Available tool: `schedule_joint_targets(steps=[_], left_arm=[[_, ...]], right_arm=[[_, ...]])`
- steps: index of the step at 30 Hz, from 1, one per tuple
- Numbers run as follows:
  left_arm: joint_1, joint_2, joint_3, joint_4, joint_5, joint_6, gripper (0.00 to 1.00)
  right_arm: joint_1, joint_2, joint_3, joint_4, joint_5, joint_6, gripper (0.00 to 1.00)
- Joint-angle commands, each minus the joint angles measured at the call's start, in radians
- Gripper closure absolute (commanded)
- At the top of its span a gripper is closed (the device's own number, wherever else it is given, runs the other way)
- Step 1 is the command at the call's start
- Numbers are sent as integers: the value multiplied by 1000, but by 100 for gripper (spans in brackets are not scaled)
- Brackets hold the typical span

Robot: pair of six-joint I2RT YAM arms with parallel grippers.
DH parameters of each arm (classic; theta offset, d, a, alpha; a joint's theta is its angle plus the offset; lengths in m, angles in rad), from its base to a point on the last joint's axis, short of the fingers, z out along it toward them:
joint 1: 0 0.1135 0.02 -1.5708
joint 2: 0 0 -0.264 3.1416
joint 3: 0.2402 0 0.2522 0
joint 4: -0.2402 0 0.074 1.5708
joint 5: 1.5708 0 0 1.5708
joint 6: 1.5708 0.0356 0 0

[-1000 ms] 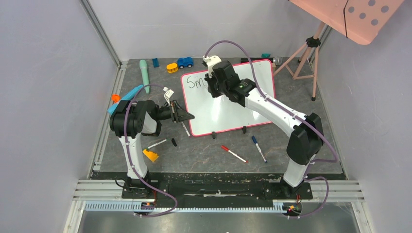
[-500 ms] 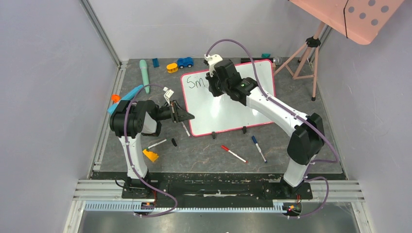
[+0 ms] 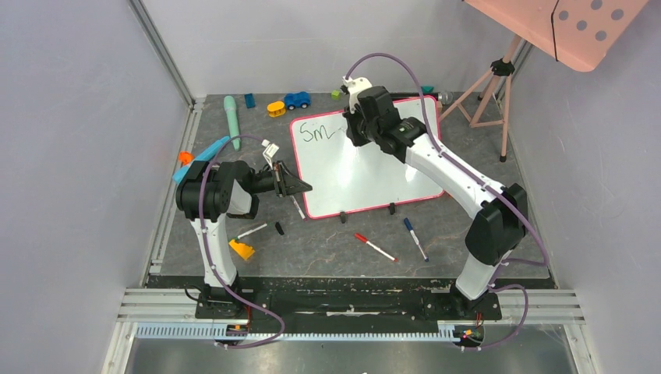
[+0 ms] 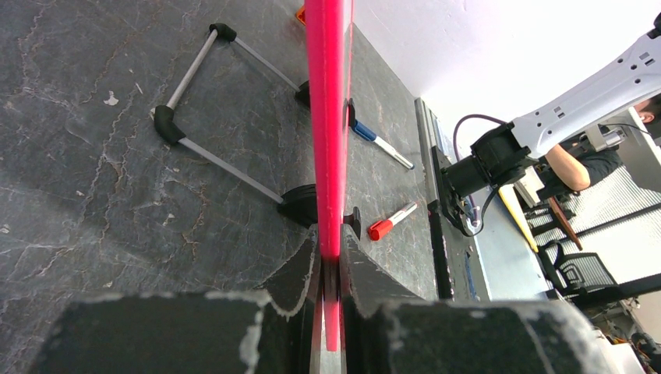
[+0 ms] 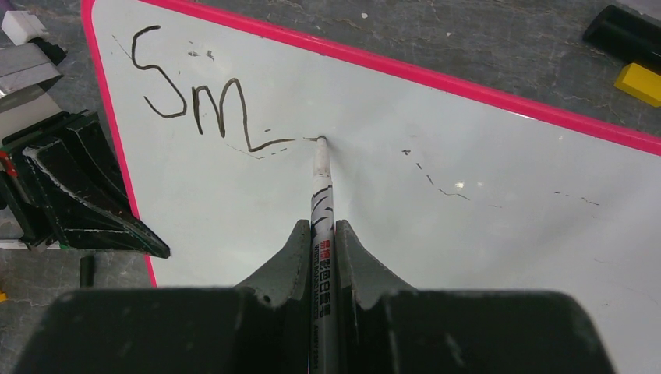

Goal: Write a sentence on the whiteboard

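The whiteboard (image 3: 355,175), glossy white with a thin pink-red frame and small black feet, lies on the dark mat. The sentence (image 3: 316,132) reads "Sm" plus a trailing stroke at the board's top left, and shows in the right wrist view (image 5: 199,97). My right gripper (image 5: 321,230) is shut on a white whiteboard marker (image 5: 321,195) whose tip touches the whiteboard (image 5: 468,234) right of the letters; in the top view the right gripper (image 3: 357,126) is over the top edge. My left gripper (image 4: 330,251) is shut on the whiteboard's pink frame (image 4: 327,117) at its left edge (image 3: 298,187).
A red marker (image 3: 375,247), a blue marker (image 3: 415,238) and a loose black cap (image 3: 279,228) lie in front of the board. Toys (image 3: 296,100) lie behind it and a green tube (image 3: 231,121) lies to the left of it. A tripod (image 3: 487,93) with a salmon-pink dotted panel (image 3: 581,27) stands at the back right.
My right gripper has moved to the right along the board's top with the marker, leaving a thin stroke after "Sm". The left arm and board have not moved.
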Motion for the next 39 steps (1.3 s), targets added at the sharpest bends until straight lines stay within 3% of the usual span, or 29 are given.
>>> schedule_joint_targets(steps=[1,15,39], left_arm=[[-3,7,-21,51,26,52,96],[-3,5,-22,51,26,55,96],[-4,4,-22,51,28,57,96]], right_arm=[[-13,-30,52,7,7,-14,100],[-14,-27,72,75,-95,-13,100],[-14,46,125,74,-125,13,100]])
